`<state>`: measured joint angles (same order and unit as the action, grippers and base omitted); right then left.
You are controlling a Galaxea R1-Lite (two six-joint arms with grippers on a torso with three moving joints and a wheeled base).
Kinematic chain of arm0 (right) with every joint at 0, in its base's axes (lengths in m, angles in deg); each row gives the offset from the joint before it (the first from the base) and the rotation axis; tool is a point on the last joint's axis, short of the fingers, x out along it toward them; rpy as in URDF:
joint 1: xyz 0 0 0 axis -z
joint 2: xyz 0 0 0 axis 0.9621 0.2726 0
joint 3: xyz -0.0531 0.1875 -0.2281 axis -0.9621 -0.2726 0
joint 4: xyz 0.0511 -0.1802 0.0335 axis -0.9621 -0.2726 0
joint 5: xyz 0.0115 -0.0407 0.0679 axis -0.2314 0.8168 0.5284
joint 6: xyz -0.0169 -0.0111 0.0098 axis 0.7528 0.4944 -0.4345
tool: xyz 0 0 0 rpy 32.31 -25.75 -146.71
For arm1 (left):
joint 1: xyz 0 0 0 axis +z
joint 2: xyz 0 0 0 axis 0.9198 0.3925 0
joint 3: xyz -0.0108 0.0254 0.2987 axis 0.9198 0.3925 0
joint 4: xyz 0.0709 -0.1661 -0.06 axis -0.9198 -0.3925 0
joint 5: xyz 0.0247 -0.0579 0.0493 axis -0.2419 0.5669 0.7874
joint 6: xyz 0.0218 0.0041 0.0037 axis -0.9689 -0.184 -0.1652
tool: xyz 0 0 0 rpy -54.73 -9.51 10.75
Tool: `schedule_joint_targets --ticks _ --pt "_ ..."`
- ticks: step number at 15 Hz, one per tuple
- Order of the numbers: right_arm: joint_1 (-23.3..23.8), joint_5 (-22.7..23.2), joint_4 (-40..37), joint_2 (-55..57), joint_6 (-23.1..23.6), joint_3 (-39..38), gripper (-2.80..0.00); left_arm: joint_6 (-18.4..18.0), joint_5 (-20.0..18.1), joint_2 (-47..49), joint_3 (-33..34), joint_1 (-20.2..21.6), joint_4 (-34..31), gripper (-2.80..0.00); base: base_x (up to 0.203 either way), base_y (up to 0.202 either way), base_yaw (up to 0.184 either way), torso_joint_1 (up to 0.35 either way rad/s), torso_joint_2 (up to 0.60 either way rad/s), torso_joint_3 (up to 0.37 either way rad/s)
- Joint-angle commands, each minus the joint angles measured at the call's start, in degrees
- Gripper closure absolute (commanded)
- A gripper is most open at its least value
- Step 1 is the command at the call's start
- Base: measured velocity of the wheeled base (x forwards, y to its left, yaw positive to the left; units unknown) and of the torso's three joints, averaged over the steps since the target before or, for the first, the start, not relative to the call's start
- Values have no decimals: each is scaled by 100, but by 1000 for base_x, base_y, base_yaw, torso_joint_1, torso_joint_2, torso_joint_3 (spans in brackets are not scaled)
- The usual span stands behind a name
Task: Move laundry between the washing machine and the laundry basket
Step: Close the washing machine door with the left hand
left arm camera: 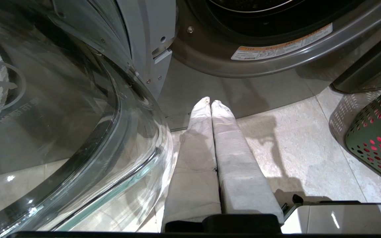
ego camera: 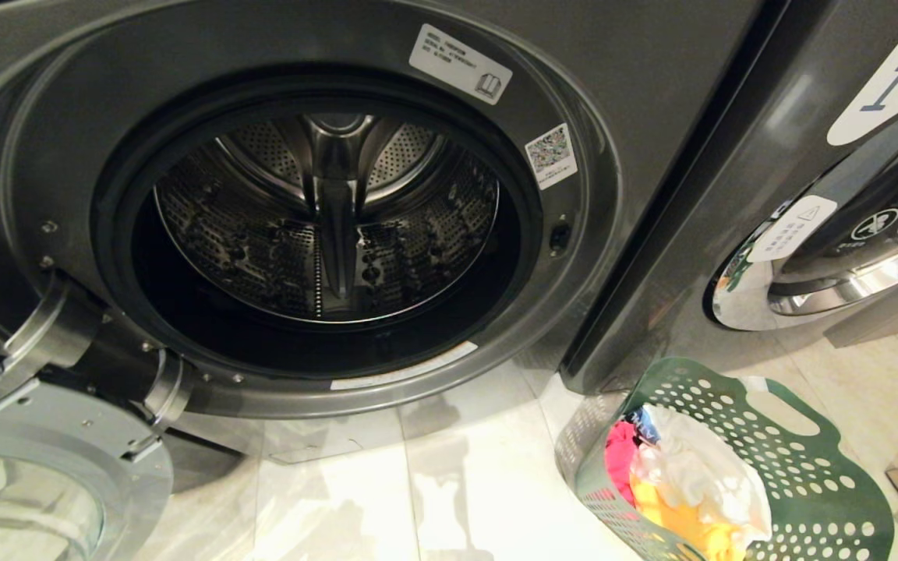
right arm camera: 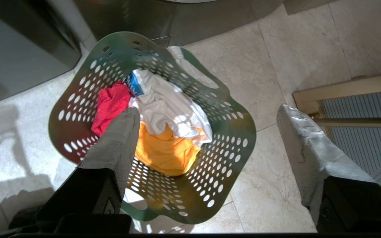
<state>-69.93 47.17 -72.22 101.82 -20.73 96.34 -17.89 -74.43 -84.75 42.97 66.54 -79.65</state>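
Tiled floor (ego camera: 433, 483) fronts the empty washer (ego camera: 324, 218); basket (ego camera: 807, 483) lower right holds clothes (right arm camera: 164, 129). Right gripper (right arm camera: 207, 119) gapes empty above; left gripper (left arm camera: 211, 102) closed, empty.

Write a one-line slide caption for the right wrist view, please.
Open right tool above green laundry basket holding white, orange and red clothes.

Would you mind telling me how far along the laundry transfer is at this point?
Just starting, apparently: the washing machine drum shows no laundry, and the green basket holds a white garment, a pink one and an orange one. In hand: nothing; the right pincer hangs open over the basket, and the left pincer is shut, empty, by the open door. Left: seemingly all of it.
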Motion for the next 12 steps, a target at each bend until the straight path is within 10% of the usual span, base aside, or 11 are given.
schedule_joint_targets --ticks 1,8,12 --pt "-240 0 0 -242 3 -158 0 1 -2 2 9 0 2 0 0 0 0 0 0 0" --pt "-230 1320 -823 -2037 137 -1026 0 1 -2 2 9 0 2 0 0 0 0 0 0 0" --pt "-155 1077 -1668 -3099 95 -1470 0 1 -2 2 9 0 7 0 0 0 0 0 0 0"
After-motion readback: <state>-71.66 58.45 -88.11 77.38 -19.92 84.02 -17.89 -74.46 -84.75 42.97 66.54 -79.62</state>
